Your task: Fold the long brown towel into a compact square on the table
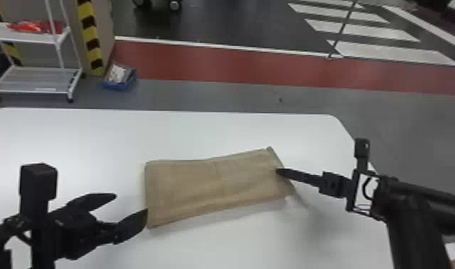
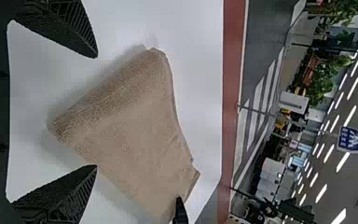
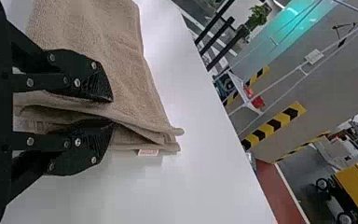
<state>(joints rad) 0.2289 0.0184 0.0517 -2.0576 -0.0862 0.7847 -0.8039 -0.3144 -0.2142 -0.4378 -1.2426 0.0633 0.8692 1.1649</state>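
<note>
I judge the towel [image 1: 209, 186] soft and light, best held at the short end my right gripper [image 3: 112, 112] is letting go of; my left gripper [image 2: 96, 111] is spread.

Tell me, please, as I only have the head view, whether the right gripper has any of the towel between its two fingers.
Observer: Yes, the right wrist view shows the right gripper partly open around upper layers of the towel.
Operator: Thank you. Could you also say whether a tag shows anywhere on the towel?
Observer: Yes, a small tag sticks out at the towel's lower edge, beyond the fingertips.
</note>
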